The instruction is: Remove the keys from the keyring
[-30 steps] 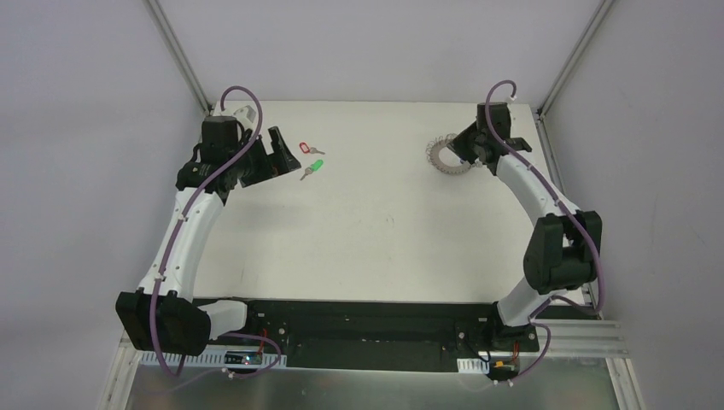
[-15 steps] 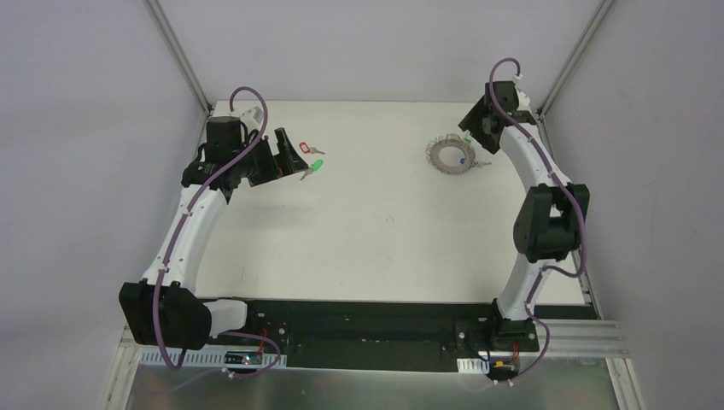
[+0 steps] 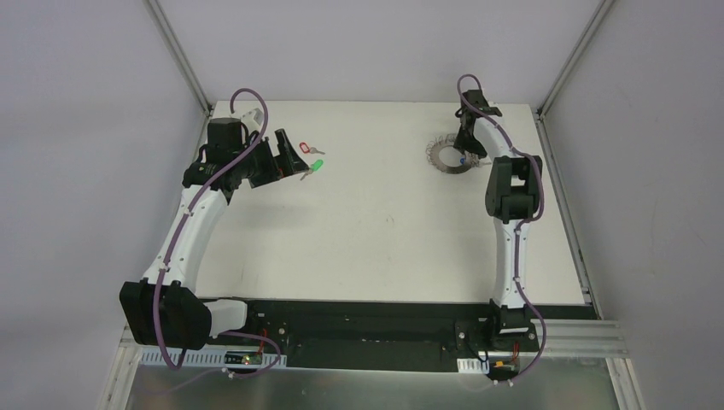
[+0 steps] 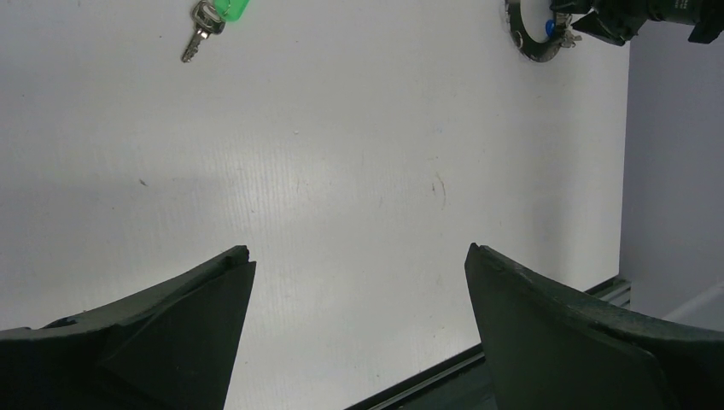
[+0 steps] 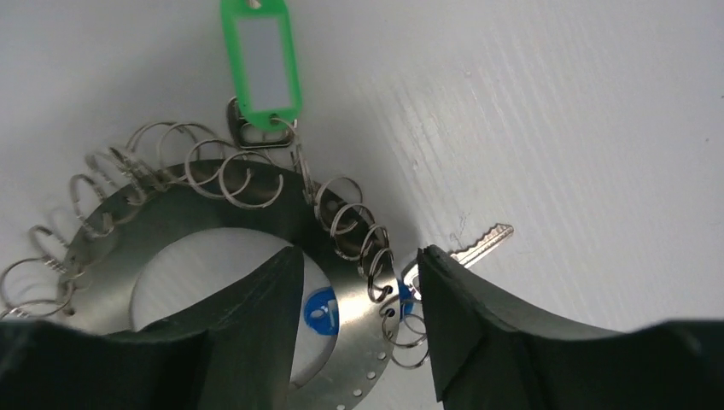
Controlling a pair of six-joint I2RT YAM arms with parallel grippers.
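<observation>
At the far right of the table [image 3: 384, 248]: the keyring [image 3: 446, 157] lies flat, with the right gripper [image 3: 465, 152] now directly over its right rim.
Right arm, change: a second ago it reached in from the outer side; it has since turned and come down, so it meets the ring from above.
Right jaws: spread, straddling the rim and its wire loops [image 5: 248, 179] in the wrist view; nothing is clamped.
Meaning for the task: probably a fresh approach for the next key (two already lie loose at the far left), so the job reads as part done.
Keys on the ring: a green-tagged key [image 5: 259, 64] hangs at the far rim; the blade of a blue-tagged key [image 5: 482, 242] pokes out beside one finger.
Left gripper [image 4: 357, 249]: barely moved, jaws released and empty, near the loose red-tagged key [image 3: 307, 147] and the loose green-tagged key [image 3: 316, 166].
Hard to make out: the blue tag is mostly hidden under the ring plate. The fingers cut off the ring's near part, so the remaining keys cannot be counted. Whether the fingertips touch metal is unclear.
</observation>
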